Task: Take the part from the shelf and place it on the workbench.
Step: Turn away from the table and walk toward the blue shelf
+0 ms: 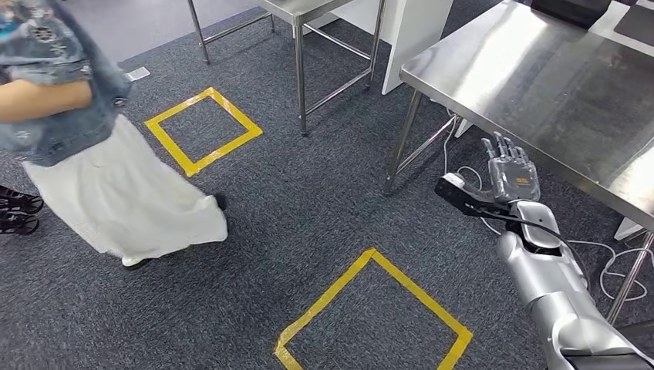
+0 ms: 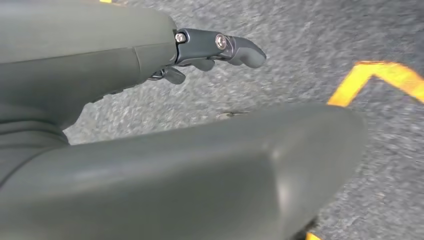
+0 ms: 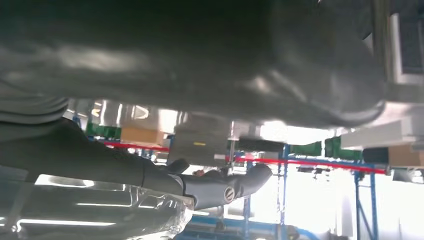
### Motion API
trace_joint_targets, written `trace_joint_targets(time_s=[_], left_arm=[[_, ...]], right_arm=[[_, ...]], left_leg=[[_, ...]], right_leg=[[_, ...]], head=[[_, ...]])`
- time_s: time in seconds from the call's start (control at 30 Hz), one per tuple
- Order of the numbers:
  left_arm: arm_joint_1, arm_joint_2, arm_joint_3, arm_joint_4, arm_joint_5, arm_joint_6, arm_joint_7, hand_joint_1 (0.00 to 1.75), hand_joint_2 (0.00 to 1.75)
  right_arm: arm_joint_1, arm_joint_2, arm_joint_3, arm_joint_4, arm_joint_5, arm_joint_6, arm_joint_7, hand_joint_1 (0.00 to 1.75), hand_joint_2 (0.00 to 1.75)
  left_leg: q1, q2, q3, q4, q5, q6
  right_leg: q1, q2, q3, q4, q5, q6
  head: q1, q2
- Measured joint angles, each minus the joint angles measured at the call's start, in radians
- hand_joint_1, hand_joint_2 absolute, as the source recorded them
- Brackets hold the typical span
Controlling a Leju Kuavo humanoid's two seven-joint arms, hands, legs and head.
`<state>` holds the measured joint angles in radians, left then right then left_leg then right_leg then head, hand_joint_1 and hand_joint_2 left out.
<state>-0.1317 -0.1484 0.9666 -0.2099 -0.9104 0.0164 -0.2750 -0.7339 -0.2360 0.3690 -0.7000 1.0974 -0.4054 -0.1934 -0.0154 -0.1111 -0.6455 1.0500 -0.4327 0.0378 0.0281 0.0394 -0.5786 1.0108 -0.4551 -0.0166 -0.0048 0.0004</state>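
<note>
Head view: my right robot hand (image 1: 510, 171) hangs spread and empty beside the surface (image 1: 555, 92) (no part visible) — next, find the shelf; left robot hand (image 2: 215, 47) unclear.

I'm looking at an industrial workshop or robot test floor. Dark grey carpet (image 1: 293, 193) carries yellow tape squares (image 1: 203, 129) marking standing spots, a stainless steel workbench (image 1: 540, 92) stands on metal legs with white cables (image 1: 617, 266) trailing under it, and the right wrist view shows blue racking (image 3: 365, 200) with red rails and cardboard boxes (image 3: 140, 135).
</note>
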Motion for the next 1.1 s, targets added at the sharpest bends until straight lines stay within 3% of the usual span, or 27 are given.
trace_joint_targets(time_s=[0.07,0.13,0.2,0.23,0.27,0.33,0.4,0.53,0.6,0.67,0.7,0.73,0.77,0.83,0.87,0.9,0.97,1.03,1.1], left_arm=[[0.007,0.005,0.007,0.0,0.005,0.005,-0.002,0.0,0.0],[0.011,0.008,0.014,0.0,0.009,0.009,-0.006,0.0,0.0],[0.014,0.011,0.018,0.0,0.012,0.013,-0.009,0.0,0.0],[0.016,0.012,0.02,0.0,0.013,0.014,-0.011,0.0,0.0],[0.018,0.014,0.022,0.0,0.015,0.014,-0.013,0.0,0.0],[0.019,0.017,0.025,0.0,0.02,0.014,-0.018,0.0,0.0],[0.018,0.017,0.027,0.0,0.022,0.014,-0.02,0.0,0.0],[0.018,0.018,0.036,0.0,0.023,0.014,-0.018,0.0,0.0],[0.018,0.018,0.038,0.0,0.023,0.014,-0.017,0.0,0.0],[0.017,0.019,0.039,0.0,0.023,0.013,-0.016,0.0,0.0],[0.018,0.019,0.04,0.0,0.023,0.013,-0.014,0.0,0.0],[0.019,0.019,0.041,0.0,0.023,0.012,-0.012,0.0,0.0],[0.019,0.019,0.041,0.0,0.023,0.01,-0.01,0.0,0.0],[0.02,0.02,0.042,-0.001,0.023,0.006,-0.007,0.0,0.0],[0.02,0.021,0.043,-0.001,0.023,0.004,-0.006,0.0,0.0],[0.02,0.022,0.043,-0.001,0.023,0.004,-0.006,0.0,0.0],[0.023,0.024,0.044,-0.002,0.024,0.004,-0.004,0.0,0.0],[0.027,0.025,0.046,-0.002,0.024,0.003,-0.004,0.0,0.0],[0.027,0.027,0.047,-0.002,0.023,0.003,-0.004,0.0,0.0]], right_arm=[[0.015,0.001,-0.012,0.014,-0.015,-0.005,-0.011,0.0,0.0],[0.027,-0.001,-0.025,0.032,-0.027,-0.01,-0.021,0.0,0.0],[0.038,0.0,-0.036,0.049,-0.033,-0.014,-0.031,0.0,0.0],[0.042,0.003,-0.039,0.056,-0.033,-0.016,-0.034,0.0,0.0],[0.042,0.007,-0.041,0.062,-0.03,-0.017,-0.037,0.0,0.0],[0.036,0.017,-0.043,0.071,-0.02,-0.016,-0.038,0.0,0.0],[0.026,0.028,-0.045,0.077,-0.011,-0.015,-0.037,0.0,0.0],[0.018,0.044,-0.047,0.083,-0.002,-0.015,-0.037,0.0,0.0],[0.018,0.047,-0.048,0.085,0.001,-0.015,-0.036,0.0,0.0],[0.02,0.047,-0.049,0.089,0.002,-0.014,-0.031,0.0,0.0],[0.022,0.047,-0.051,0.091,0.002,-0.013,-0.028,0.0,0.0],[0.024,0.047,-0.053,0.093,0.002,-0.012,-0.026,0.0,0.0],[0.026,0.047,-0.055,0.094,0.002,-0.012,-0.025,0.0,0.0],[0.027,0.047,-0.062,0.095,0.002,-0.011,-0.024,0.0,0.0],[0.027,0.047,-0.064,0.096,0.003,-0.012,-0.024,0.0,0.0],[0.028,0.048,-0.066,0.096,0.003,-0.013,-0.025,0.0,0.0],[0.03,0.05,-0.069,0.098,0.006,-0.015,-0.027,0.0,0.0],[0.031,0.056,-0.072,0.098,0.009,-0.018,-0.028,0.0,0.0],[0.032,0.062,-0.074,0.099,0.014,-0.02,-0.028,0.0,0.0]], left_leg=[[-0.002,0.038,-0.023,0.054,-0.04,-0.009],[0.006,0.083,-0.078,0.17,-0.107,-0.025],[0.021,0.101,-0.119,0.254,-0.134,-0.041],[0.029,0.106,-0.114,0.247,-0.122,-0.05],[0.037,0.112,-0.089,0.203,-0.094,-0.058],[0.044,0.132,-0.015,0.074,-0.04,-0.067],[0.041,0.138,0.02,0.008,-0.024,-0.056],[0.032,0.118,0.018,-0.006,-0.012,-0.018],[0.036,0.11,0.015,-0.014,-0.003,-0.002],[0.036,0.1,0.009,-0.014,0.002,0.003],[0.036,0.095,0.006,-0.013,0.004,0.003],[0.037,0.09,0.004,-0.013,0.005,0.002],[0.039,0.085,0.003,-0.013,0.008,-0.001],[0.043,0.075,0.001,-0.012,0.012,-0.01],[0.044,0.07,0.0,-0.012,0.015,-0.017],[0.044,0.067,-0.002,-0.013,0.017,-0.025],[0.043,0.061,-0.005,-0.017,0.025,-0.039],[0.046,0.066,-0.011,-0.013,0.022,-0.048],[0.047,0.086,-0.041,0.053,-0.025,-0.05]], right_leg=[[-0.013,-0.018,0.011,-0.016,0.007,-0.011],[-0.015,-0.036,0.013,-0.019,0.008,-0.017],[-0.018,-0.053,0.011,-0.019,0.007,-0.017],[-0.022,-0.06,0.01,-0.017,0.007,-0.016],[-0.026,-0.067,0.009,-0.014,0.005,-0.013],[-0.029,-0.075,0.004,0.001,-0.002,-0.001],[-0.025,-0.081,-0.002,0.015,-0.01,0.014],[-0.024,-0.085,-0.015,0.033,-0.022,0.037],[-0.032,-0.066,-0.053,0.111,-0.065,0.038],[-0.039,-0.05,-0.11,0.238,-0.12,0.038],[-0.042,-0.047,-0.129,0.284,-0.134,0.043],[-0.046,-0.046,-0.13,0.294,-0.133,0.051],[-0.05,-0.045,-0.112,0.265,-0.118,0.061],[-0.062,-0.037,-0.036,0.126,-0.072,0.082],[-0.061,-0.03,-0.003,0.066,-0.055,0.086],[-0.058,-0.025,0.017,0.029,-0.045,0.084],[-0.047,-0.023,0.02,0.019,-0.039,0.068],[-0.052,-0.029,0.016,0.02,-0.03,0.05],[-0.055,-0.037,0.013,0.018,-0.024,0.029]], head=[[-0.001,0.0],[-0.001,0.0],[-0.001,0.0],[-0.001,0.0],[-0.001,0.0],[-0.002,0.0],[0.002,0.0],[0.006,0.0],[0.007,0.0],[0.008,0.0],[0.008,0.0],[0.007,0.0],[0.007,0.0],[0.008,0.0],[0.009,0.0],[0.009,0.0],[0.008,0.0],[0.006,0.0],[0.002,0.0]])
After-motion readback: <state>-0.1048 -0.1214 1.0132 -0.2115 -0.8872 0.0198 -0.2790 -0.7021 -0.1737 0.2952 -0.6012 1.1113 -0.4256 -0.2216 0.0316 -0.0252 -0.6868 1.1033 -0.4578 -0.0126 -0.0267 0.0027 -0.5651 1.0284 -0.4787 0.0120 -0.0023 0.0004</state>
